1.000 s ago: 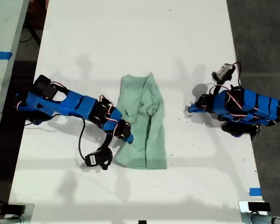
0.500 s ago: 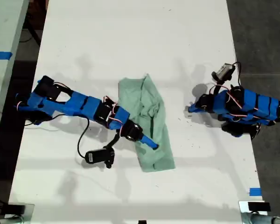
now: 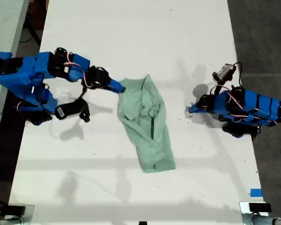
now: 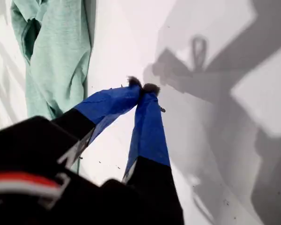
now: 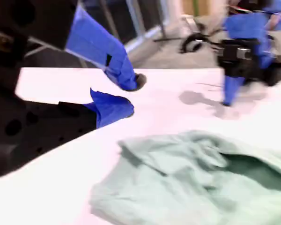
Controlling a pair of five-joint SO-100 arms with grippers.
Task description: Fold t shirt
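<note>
1. Shirt lies crumpled mid-counter, held by nothing.
2. My first gripper: jaws pinched together, empty.
3. My second gripper hovers beside the shirt's edge, jaws slightly apart; only its wrist view shows that gap.

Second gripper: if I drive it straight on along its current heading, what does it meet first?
I can't tell whether it would meet the t shirt. My second gripper, jaws nearly closed, points right at the cloth's upper corner in the exterior view. It is raised above the table, though exactly how high is unclear, so it might skim over the cloth.
</note>
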